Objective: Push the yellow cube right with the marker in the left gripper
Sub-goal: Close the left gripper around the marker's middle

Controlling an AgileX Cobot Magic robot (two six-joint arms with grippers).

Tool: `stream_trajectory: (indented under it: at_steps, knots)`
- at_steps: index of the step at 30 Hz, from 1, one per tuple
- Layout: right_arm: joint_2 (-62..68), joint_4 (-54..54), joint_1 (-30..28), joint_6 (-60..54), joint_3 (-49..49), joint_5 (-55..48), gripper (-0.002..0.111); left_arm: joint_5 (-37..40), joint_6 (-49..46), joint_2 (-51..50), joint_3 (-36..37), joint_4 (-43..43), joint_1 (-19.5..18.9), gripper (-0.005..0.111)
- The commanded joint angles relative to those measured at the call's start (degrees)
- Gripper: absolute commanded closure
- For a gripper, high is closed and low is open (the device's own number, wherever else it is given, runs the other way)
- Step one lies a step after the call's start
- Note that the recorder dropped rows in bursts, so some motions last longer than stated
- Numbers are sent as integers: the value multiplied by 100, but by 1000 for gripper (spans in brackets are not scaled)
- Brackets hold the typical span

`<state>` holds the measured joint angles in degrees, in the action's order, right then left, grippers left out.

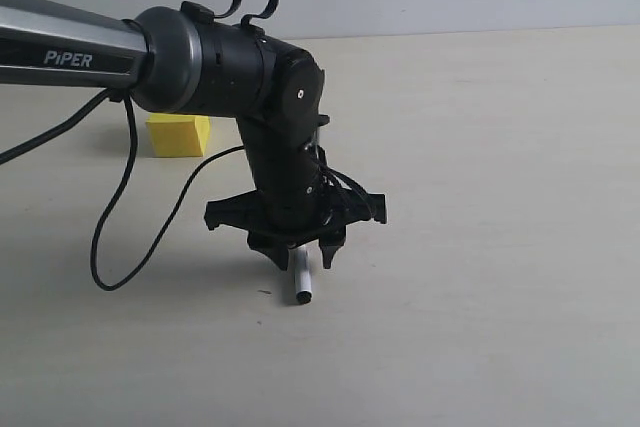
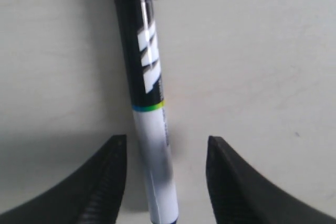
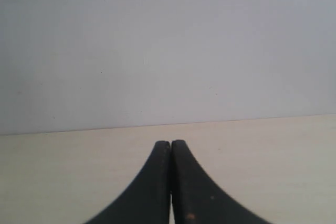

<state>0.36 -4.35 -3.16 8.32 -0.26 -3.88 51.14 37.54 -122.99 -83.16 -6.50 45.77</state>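
The left gripper (image 1: 302, 258) points down over the middle of the desk (image 1: 500, 197), holding nothing, the marker (image 1: 301, 282) lying on the surface between its part-open fingers. The yellow cube (image 1: 180, 135) sits toward the desk's far left, behind the arm, well apart from the marker. The right gripper (image 3: 170, 143) is closed on nothing.

On the table (image 1: 500, 247), the cube (image 1: 180, 135) sits left of and behind the left gripper (image 1: 303, 257), well apart from it. The marker (image 1: 302, 282) lies flat on the table below the gripper, between its open fingers (image 2: 105, 182).
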Motion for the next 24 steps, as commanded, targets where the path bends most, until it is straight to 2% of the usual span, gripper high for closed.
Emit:
stream_trajectory:
  at_steps: [1, 24]
  knots:
    - [-36, -19, -23, -20, 26, 10, 108, 91, 19, 32, -32, 15, 27, 60]
    - [-36, -19, -23, -20, 26, 10, 108, 100, -23, 32, 46, 58, 15, 60]
